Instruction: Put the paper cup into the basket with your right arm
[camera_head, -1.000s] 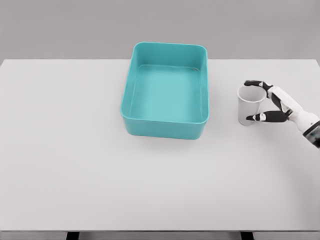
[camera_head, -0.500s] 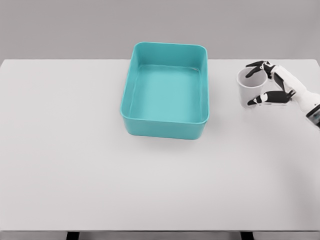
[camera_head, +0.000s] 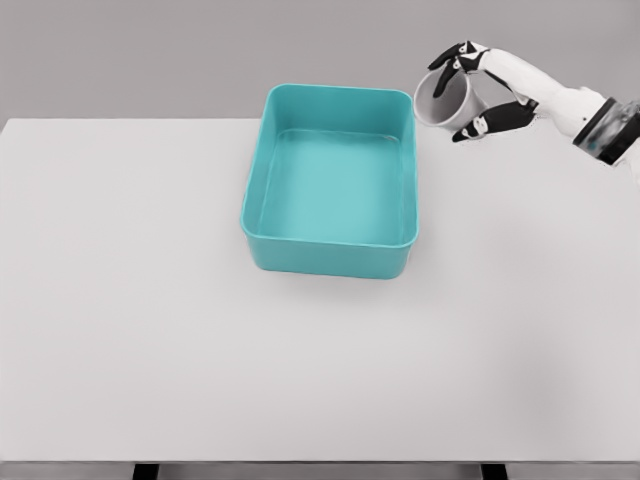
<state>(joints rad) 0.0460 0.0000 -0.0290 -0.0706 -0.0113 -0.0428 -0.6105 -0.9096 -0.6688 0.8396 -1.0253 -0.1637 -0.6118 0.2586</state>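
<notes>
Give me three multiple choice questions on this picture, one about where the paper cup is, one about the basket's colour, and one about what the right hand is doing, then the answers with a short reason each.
1. Where is the paper cup?
A. Lying inside the basket
B. Held in the air by the basket's far right corner
C. Standing at the table's near edge

2. What colour is the basket?
A. Teal
B. Red
C. Yellow

3. What is the state of the right hand?
A. Open and resting flat on the table
B. Out of view
C. Closed around the cup

Answers:
1. B, since the cup shows tilted and off the table, against the grey backdrop beside that corner.
2. A, since its walls and floor are all blue-green.
3. C, since dark fingertips wrap the cup above and below.
</notes>
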